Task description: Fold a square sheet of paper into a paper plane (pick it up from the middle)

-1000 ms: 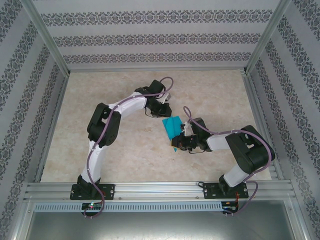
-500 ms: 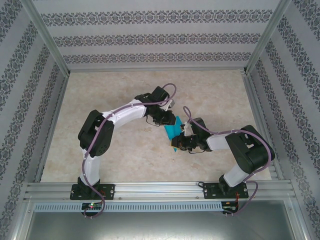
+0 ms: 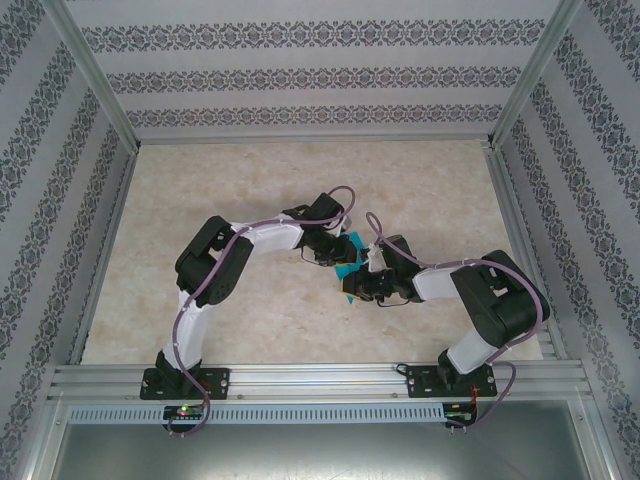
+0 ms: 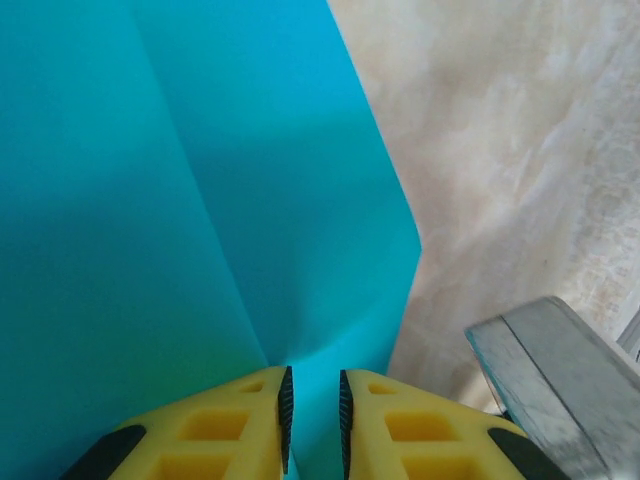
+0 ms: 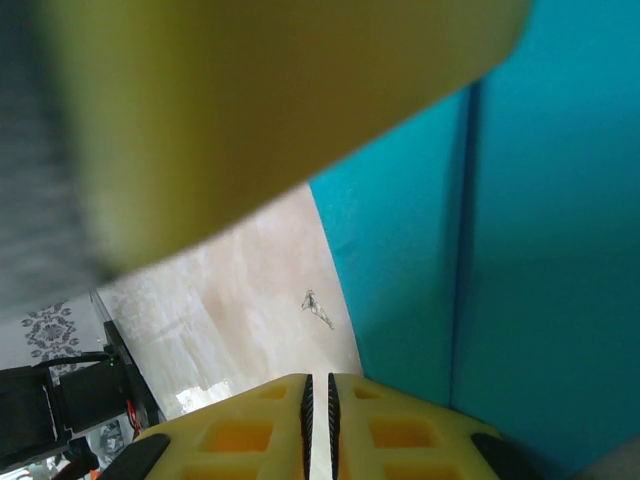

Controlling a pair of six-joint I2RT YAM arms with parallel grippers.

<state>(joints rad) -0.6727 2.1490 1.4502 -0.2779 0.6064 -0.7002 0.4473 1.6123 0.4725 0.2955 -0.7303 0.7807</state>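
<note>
On the beige tabletop (image 3: pixel 200 190), the partly folded turquoise paper (image 3: pixel 347 262) sits near the middle. The left fingers (image 4: pixel 230 430) are over its raised crease, slightly apart. The right fingers (image 5: pixel 400 430) are almost closed beside its edge, grip unclear.

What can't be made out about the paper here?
- Left wrist: paper edges cut off by frame.
- Right wrist: blurred yellow shape at lens hides paper beyond right gripper.
- Top external: both grippers cover the paper; folds too small.
</note>
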